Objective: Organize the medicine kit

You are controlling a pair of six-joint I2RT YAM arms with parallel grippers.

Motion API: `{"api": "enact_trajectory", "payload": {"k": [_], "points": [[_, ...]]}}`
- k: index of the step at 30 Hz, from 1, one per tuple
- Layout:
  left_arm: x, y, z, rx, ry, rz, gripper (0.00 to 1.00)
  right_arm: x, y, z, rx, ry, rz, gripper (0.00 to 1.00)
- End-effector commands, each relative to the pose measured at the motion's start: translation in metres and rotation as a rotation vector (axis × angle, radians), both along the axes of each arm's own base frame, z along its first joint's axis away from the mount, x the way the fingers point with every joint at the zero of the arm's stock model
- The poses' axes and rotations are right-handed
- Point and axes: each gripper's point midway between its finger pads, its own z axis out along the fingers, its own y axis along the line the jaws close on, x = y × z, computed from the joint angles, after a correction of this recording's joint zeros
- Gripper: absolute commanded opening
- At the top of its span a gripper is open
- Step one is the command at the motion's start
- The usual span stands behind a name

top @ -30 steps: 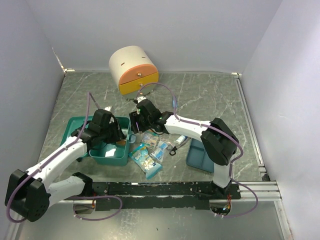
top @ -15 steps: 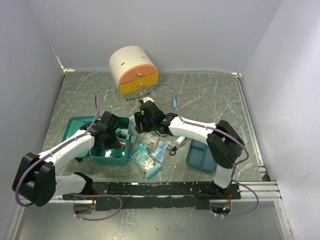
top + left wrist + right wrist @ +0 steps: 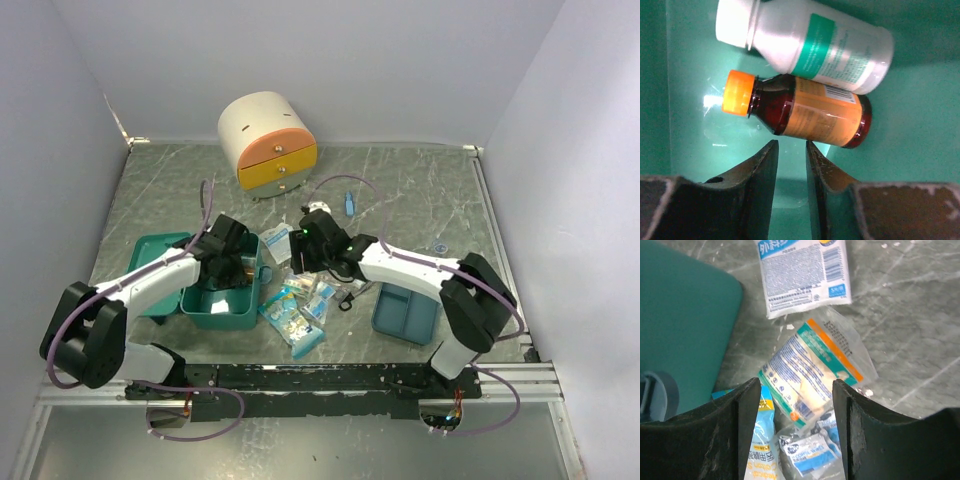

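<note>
Medicine kit (image 3: pixel 215 318) holds a white bottle (image 3: pixel 805 45) touching an amber bottle (image 3: pixel 800 112). Left gripper (image 3: pixel 791 145) sits narrow and empty beside the amber bottle; right gripper (image 3: pixel 796 385) gapes wide over packets (image 3: pixel 815 370).

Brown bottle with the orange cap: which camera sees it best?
The left wrist view: the brown bottle is near the middle of it, lying on its side inside the medicine kit. The top view mostly hides it under the left arm; the right wrist view misses it.
</note>
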Motion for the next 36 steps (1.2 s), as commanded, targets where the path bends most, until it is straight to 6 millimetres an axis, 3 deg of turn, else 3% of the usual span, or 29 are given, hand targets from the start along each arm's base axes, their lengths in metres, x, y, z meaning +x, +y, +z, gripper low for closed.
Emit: {"api": "enact_trajectory", "payload": {"k": [1, 6, 9, 15, 23, 29, 36], "points": [[0.038, -0.011, 0.022, -0.024, -0.143, 0.028, 0.40, -0.009, -0.015, 0.008, -0.002, 0.005, 0.022, 0.60], [0.046, -0.016, 0.017, -0.034, -0.153, 0.021, 0.40, -0.032, -0.015, 0.013, 0.002, 0.025, 0.173, 0.60], [0.051, -0.015, 0.014, -0.013, -0.159, 0.024, 0.39, -0.045, -0.025, 0.005, -0.023, 0.049, 0.209, 0.60], [0.053, -0.010, 0.022, 0.001, -0.180, 0.041, 0.41, -0.063, -0.028, 0.002, -0.033, 0.107, 0.283, 0.61], [0.042, -0.029, 0.026, -0.138, -0.132, 0.092, 0.59, -0.077, -0.032, -0.008, -0.030, 0.166, 0.298, 0.61], [0.036, -0.023, 0.011, -0.125, -0.079, 0.197, 0.55, -0.089, -0.033, -0.011, -0.019, 0.202, 0.331, 0.61], [0.044, -0.024, 0.008, -0.157, -0.075, 0.351, 0.53, -0.104, -0.032, -0.020, -0.022, 0.252, 0.413, 0.58]]}}
